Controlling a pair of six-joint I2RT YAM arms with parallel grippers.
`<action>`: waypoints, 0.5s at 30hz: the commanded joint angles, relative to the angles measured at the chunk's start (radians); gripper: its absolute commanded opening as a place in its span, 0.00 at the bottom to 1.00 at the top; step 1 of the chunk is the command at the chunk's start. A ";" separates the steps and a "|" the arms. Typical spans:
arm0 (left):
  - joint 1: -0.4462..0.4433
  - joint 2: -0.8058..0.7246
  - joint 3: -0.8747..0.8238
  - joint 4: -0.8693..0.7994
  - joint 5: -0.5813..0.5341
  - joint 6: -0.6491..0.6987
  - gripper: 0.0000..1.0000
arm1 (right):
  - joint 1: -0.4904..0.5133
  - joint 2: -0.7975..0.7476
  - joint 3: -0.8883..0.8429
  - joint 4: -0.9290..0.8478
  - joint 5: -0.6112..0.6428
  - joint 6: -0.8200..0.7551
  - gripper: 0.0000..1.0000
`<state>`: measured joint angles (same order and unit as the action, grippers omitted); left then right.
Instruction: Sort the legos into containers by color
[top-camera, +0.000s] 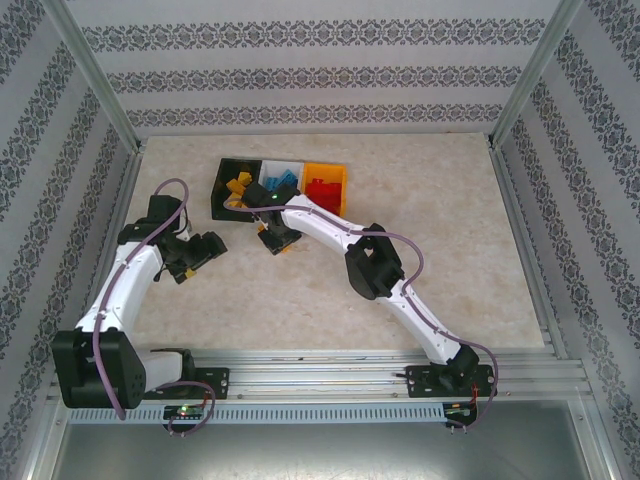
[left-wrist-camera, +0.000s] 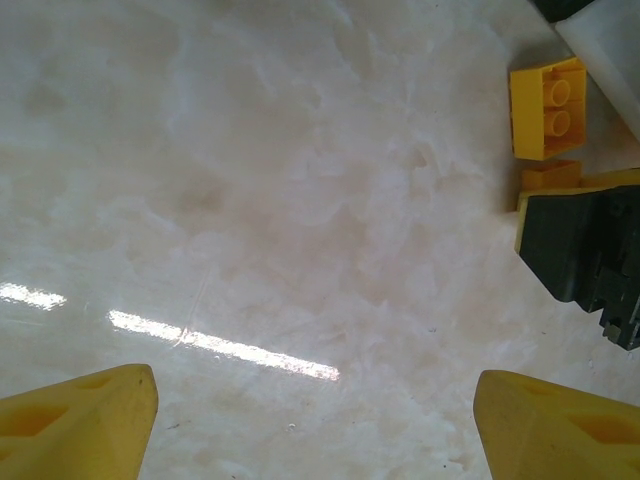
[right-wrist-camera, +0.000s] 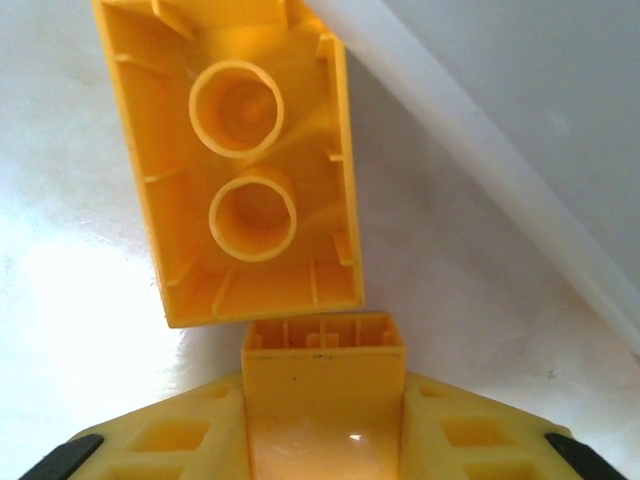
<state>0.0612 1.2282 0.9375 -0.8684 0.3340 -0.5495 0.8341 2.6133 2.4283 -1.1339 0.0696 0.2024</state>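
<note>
3 bins (top-camera: 218, 198): black, white and orange joined in a row at the far side of the table (top-camera: 450, 250)
Sorted legos (top-camera: 322, 190): yellow in the black bin, blue in the white, red in the orange, 1 colour each; counts too small to tell
2 loose bricks: both yellow, near the black bin
Large yellow brick (right-wrist-camera: 250, 160): hollow underside facing the right wrist camera
Small yellow brick (right-wrist-camera: 322, 345): just beside it, between the fingers
Right gripper (top-camera: 275, 240): closing on the small yellow brick, judged bound for the black bin
Left gripper (left-wrist-camera: 315, 420): released, empty, fingers wide over bare table, apparently parked aside
</note>
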 joint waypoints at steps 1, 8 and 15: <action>0.009 0.020 0.026 0.020 0.020 0.002 0.83 | 0.002 -0.044 -0.016 -0.002 -0.017 0.006 0.35; 0.009 0.057 0.028 0.068 0.042 -0.023 0.83 | -0.032 -0.149 -0.082 0.038 -0.133 0.065 0.30; 0.009 0.091 0.022 0.120 0.066 -0.052 0.83 | -0.130 -0.303 -0.278 0.215 -0.470 0.287 0.30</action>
<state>0.0612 1.3090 0.9390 -0.7929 0.3771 -0.5781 0.7559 2.4046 2.2211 -1.0229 -0.2035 0.3473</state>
